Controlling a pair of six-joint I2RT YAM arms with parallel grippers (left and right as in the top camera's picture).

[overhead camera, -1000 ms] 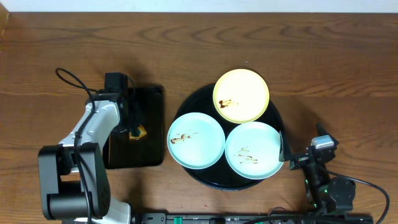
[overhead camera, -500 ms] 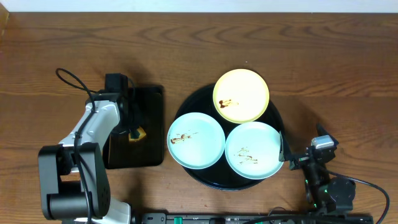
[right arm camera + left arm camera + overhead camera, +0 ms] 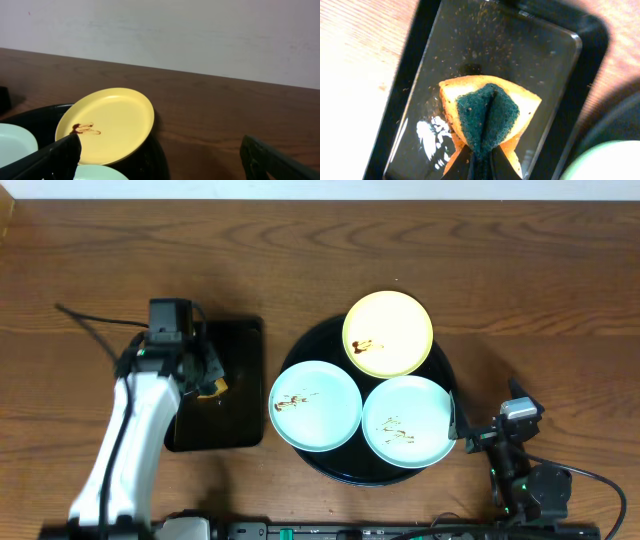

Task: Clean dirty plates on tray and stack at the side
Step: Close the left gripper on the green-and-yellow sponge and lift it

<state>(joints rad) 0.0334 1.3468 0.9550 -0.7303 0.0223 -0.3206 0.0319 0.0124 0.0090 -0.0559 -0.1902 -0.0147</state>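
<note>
Here we go: my left gripper point(image 3: 480, 162) is clamped tight on a sponge point(image 3: 487, 117). The pinch folds its green scrubbing face inward between the orange flaps. It hangs over the small rectangular tray point(image 3: 520, 45), whose glossy black floor is speckled with crumbs; whether the sponge touches it, I can't tell.

Over on the other side, my right gripper point(image 3: 160, 162) has its jaws spread wide with nothing between them. It hovers well above the table point(image 3: 520, 270), just beside the round tray's point(image 3: 318, 338) right edge.

All three plates are on that round tray, packed close. The yellow plate point(image 3: 388, 333) is at the far side, with a brown smear near its left rim. The left mint plate point(image 3: 315, 405) and the right mint plate point(image 3: 407, 421) lie side by side nearer me, both streaked brown.
</note>
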